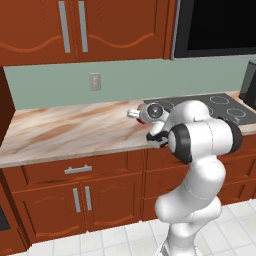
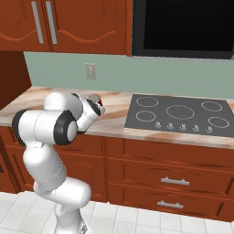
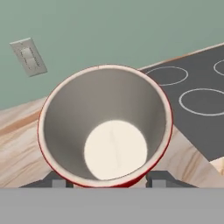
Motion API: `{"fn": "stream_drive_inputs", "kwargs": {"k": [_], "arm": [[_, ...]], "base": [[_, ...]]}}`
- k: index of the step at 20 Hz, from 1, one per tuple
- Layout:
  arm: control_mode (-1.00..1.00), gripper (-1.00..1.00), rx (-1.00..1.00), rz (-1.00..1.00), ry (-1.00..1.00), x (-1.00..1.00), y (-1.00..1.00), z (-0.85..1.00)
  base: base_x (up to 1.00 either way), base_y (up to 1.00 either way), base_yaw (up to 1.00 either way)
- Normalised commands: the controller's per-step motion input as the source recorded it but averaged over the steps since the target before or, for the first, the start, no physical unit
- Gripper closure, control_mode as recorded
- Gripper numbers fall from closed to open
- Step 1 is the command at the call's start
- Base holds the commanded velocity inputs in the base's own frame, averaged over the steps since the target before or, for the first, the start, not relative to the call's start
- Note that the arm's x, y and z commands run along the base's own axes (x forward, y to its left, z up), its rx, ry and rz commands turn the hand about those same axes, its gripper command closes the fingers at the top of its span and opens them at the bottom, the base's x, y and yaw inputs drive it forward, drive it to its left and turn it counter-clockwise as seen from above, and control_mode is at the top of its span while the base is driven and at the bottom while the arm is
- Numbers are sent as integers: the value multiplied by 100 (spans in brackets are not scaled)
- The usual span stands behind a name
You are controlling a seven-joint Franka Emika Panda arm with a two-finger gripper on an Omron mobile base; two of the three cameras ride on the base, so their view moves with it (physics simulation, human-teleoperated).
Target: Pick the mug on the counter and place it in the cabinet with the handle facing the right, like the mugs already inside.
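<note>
Your claw (image 3: 105, 180) sits right at the mug (image 3: 105, 144): in the hand view the two finger tips (image 3: 59, 180) rise on either side of its near rim, about half spread, and the pale inside of the mug looks straight back at you. Whether the tips are pressing the red wall or just flanking it, you cannot tell from here, so treat the grip as unproven.

From the base views the mug (image 1: 142, 114) is on, or just above, the table (image 1: 65, 132), beside the left edge of the cooktop (image 2: 183, 114), with the wrist crowding it. You cannot make out the handle in any view, and that matters, since it must end up facing right in the cabinet.

To do this step well, close evenly so both tips meet the wall together and the mug does not twist. Lift only a little first and watch that it rises with the claw. Find the handle before you carry on.

Beyond the mug lie the green wall and its outlet (image 3: 28, 57).
</note>
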Motion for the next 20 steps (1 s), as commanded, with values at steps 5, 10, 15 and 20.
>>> {"fn": "stream_drive_inputs", "kwargs": {"k": [5, 10, 15, 20], "arm": [[-100, 100, 0, 0, -1, -26, 4, 33], [-100, 100, 3, 0, 0, -27, 3, 36], [-100, 100, 11, 0, 0, -17, 0, 27], [-100, 100, 16, 0, 0, -8, 0, 29]], "base": [[0, 0, 0], [0, 0, 0], [0, 0, 0], [0, 0, 0]]}}
